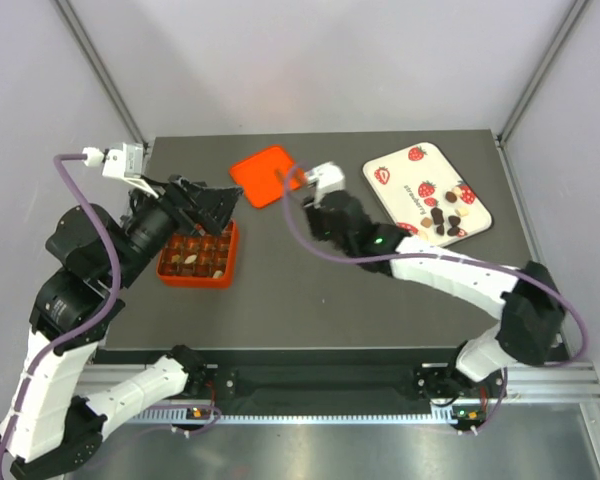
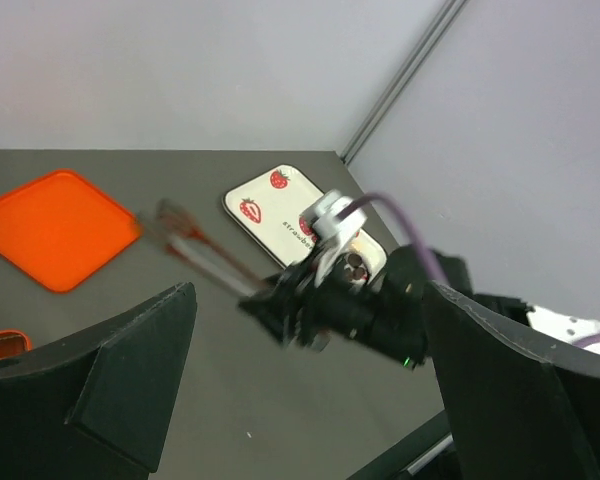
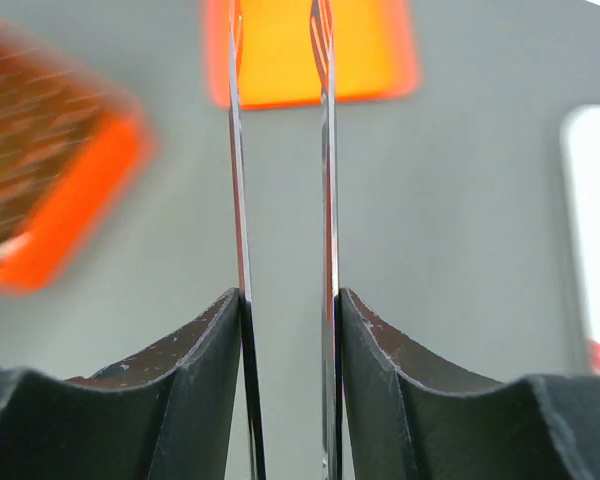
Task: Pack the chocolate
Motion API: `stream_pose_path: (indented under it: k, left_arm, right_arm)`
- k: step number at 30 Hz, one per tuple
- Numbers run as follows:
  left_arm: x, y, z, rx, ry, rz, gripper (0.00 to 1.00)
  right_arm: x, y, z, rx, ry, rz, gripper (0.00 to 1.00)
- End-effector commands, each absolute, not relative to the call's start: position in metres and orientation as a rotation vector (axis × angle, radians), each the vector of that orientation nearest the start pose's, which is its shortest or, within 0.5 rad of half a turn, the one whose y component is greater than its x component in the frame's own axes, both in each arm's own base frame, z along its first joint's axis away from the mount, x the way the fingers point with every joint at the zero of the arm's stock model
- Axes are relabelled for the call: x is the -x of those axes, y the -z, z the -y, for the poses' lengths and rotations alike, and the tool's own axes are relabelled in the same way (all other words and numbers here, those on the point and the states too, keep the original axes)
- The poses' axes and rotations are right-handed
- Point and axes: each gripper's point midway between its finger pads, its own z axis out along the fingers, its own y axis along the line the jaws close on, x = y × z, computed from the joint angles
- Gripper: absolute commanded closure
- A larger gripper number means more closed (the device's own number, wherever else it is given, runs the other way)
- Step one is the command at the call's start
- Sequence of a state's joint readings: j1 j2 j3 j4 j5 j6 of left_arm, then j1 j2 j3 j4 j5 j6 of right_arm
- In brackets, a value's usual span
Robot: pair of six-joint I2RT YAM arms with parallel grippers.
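Hovering left gripper over orange compartment box, fingers spread wide, holding nothing | right gripper clamped on metal tweezers, blades a narrow gap apart, tips by right edge of orange lid | chocolate mostly on strawberry tray far right, some in box cells

A flat orange lid lay toward the far side of the dark desk. An orange-red compartment box stood left of the lid and nearer. A white strawberry-print tray lay right of the lid. Thin metal tweezers pointed toward the lid.
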State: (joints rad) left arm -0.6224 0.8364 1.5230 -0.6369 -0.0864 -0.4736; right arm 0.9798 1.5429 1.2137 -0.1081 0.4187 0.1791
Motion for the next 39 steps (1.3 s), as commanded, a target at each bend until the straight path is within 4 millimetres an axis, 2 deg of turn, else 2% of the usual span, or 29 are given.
stream_pose_path:
  k: [1,2,3,5,6,8,9,11,12,14,15,18,24,28,39]
  left_arm:
    - [-0.206,-0.486,0.151,-0.046,0.802,-1.567,0.01]
    - [-0.206,-0.485,0.152,-0.048,0.802,-1.570,0.01]
    - [-0.208,-0.482,0.153,-0.050,0.797,-1.575,0.01]
    - [-0.210,-0.479,0.154,-0.051,0.793,-1.586,0.01]
    - [-0.211,-0.477,0.155,-0.050,0.790,-1.591,0.01]
    - [-0.213,-0.475,0.156,-0.052,0.791,-1.592,0.01]
    - [-0.214,-0.474,0.157,-0.053,0.791,-1.594,0.01]
    - [-0.215,-0.471,0.159,-0.057,0.793,-1.601,0.01]
    - [-0.216,-0.470,0.159,-0.056,0.791,-1.603,0.01]
    - [-0.219,-0.467,0.160,-0.056,0.778,-1.615,0.01]
    - [-0.220,-0.466,0.161,-0.056,0.775,-1.616,0.01]
    - [-0.223,-0.463,0.165,-0.066,0.779,-1.629,0.01]
    - [-0.226,-0.460,0.169,-0.077,0.783,-1.642,0.01]
    - [-0.228,-0.458,0.170,-0.077,0.780,-1.645,0.01]
    - [-0.229,-0.456,0.170,-0.075,0.771,-1.649,0.01]
  right_arm:
    - [-0.343,-0.227,-0.256,0.269,-0.200,-1.955,0.59]
    - [-0.352,-0.235,-0.226,0.193,-0.163,-1.952,0.59]
    - [-0.351,-0.223,-0.206,0.175,-0.110,-1.999,0.59]
    - [-0.353,-0.220,-0.174,0.097,-0.064,-2.034,0.59]
    - [-0.356,-0.210,-0.145,0.028,-0.019,-2.078,0.59]
    - [-0.358,-0.199,-0.117,-0.036,0.023,-2.121,0.59]
    - [-0.361,-0.189,-0.091,-0.099,0.065,-2.148,0.59]
    - [-0.359,-0.176,-0.067,-0.159,0.109,-2.195,0.59]
    - [-0.360,-0.169,-0.046,-0.218,0.126,-2.216,0.59]
    - [-0.360,-0.161,-0.029,-0.265,0.148,-2.235,0.59]
    - [-0.360,-0.157,-0.014,-0.302,0.167,-2.245,0.59]
    - [-0.366,-0.148,0.005,-0.353,0.168,-2.266,0.59]
    - [-0.380,-0.136,0.022,-0.401,0.114,-2.303,0.58]
    - [-0.387,-0.126,0.020,-0.397,0.100,-2.333,0.58]
    - [-0.403,-0.114,0.020,-0.401,0.102,-2.349,0.57]
